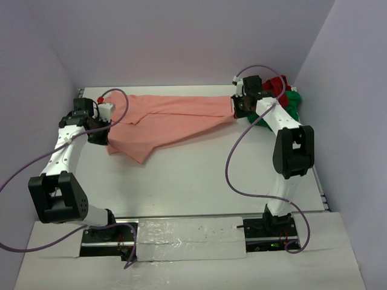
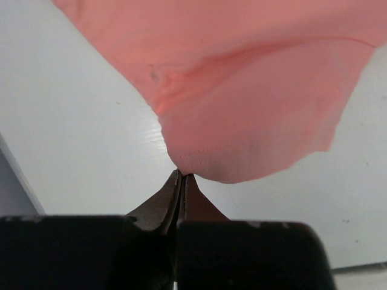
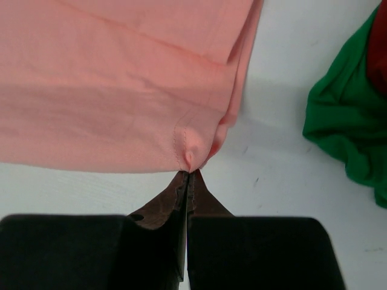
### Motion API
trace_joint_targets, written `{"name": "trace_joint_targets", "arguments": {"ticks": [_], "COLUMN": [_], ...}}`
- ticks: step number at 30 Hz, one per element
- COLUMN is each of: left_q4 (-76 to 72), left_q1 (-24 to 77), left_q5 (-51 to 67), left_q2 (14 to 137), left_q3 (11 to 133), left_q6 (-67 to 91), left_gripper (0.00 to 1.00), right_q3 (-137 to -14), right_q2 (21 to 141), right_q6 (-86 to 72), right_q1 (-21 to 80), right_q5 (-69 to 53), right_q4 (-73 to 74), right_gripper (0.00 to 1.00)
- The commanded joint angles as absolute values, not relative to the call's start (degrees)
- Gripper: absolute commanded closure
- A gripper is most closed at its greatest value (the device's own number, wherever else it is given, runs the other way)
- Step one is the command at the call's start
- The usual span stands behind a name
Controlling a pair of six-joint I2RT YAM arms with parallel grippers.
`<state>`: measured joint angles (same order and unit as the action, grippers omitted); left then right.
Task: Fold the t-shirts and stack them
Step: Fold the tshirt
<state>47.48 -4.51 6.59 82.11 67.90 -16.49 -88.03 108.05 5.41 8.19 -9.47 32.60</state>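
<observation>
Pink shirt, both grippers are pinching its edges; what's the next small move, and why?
Probably draw both arms toward the near side together, holding tension. The left gripper and right gripper are shut on opposite edges of the salmon-pink shirt, which is stretched but creased across the far end; bare table lies nearer.

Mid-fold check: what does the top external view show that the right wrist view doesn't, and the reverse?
Top external only: the left gripper at the other end of the soft salmon-pink cloth t-shirt, which is stretched between both arms. Right wrist only: the right gripper up close, fingers shut on a stitched hem corner. Both: the pink shirt, the crumpled bright green t-shirt, the dark red t-shirt against it, and the white table.
</observation>
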Motion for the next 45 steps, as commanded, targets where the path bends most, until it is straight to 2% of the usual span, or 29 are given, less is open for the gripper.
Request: {"name": "trace_joint_targets", "arguments": {"ticks": [1, 17, 29, 34, 37, 38, 39, 40, 42, 43, 44, 45], "left_q4": [44.0, 35.1, 14.3, 11.4, 8.4, 7.9, 7.7, 8.3, 7.8, 6.2, 4.9, 4.1], "left_q1": [-6.2, -9.5, -11.3, -11.5, -11.3, -11.3, -11.3, -11.3, -11.1, -11.1, -11.0, -10.8], "left_q5": [6.9, 7.6, 3.2, 3.2, 2.8, 2.7, 3.1, 3.0, 2.6, 1.8, 1.1, 0.4], "left_q2": [84.2, 104.4, 108.0, 110.8, 111.7, 112.1, 112.7, 113.9, 114.7, 115.0, 115.1, 115.2], "left_q3": [73.3, 91.6, 92.5, 93.1, 91.9, 91.8, 92.4, 92.9, 93.2, 92.6, 91.5, 91.2], "left_q6": [-14.9, -9.6, -0.5, 2.6, 3.2, 3.3, 3.2, 3.2, 3.3, 3.3, 3.1, 3.1], "left_gripper": [1.0, 1.0, 1.0, 1.0, 1.0, 1.0, 1.0, 0.98, 0.91, 0.77, 0.67, 0.59], "right_q3": [-97.2, -130.2, -129.0, -134.1, -132.6, -131.9, -131.1, -130.5, -130.1, -129.8, -129.4, -128.7], "right_q2": [111.4, 135.0, 133.7, 138.0, 138.4, 138.4, 138.3, 138.3, 138.4, 138.3, 138.2, 138.0], "right_q6": [5.8, 3.7, -2.3, -2.7, -2.5, -2.0, -1.7, -1.8, -1.3, -1.1, -0.9, -0.7], "right_q1": [7.5, 8.2, 9.7, 10.6, 11.4, 11.6, 11.8, 11.8, 11.9, 12.0, 12.1, 12.2], "right_q5": [-8.8, -7.8, -3.8, -3.0, -1.9, -1.8, -2.4, -2.4, -3.1, -2.6, -2.4, -2.3], "right_q4": [35.0, 43.3, 25.5, 25.9, 23.5, 22.9, 22.4, 21.5, 21.3, 21.2, 20.5, 20.2], "right_gripper": [1.0, 1.0, 1.0, 1.0, 1.0, 0.96, 0.86, 0.66, 0.45, 0.41, 0.3, 0.25]}}
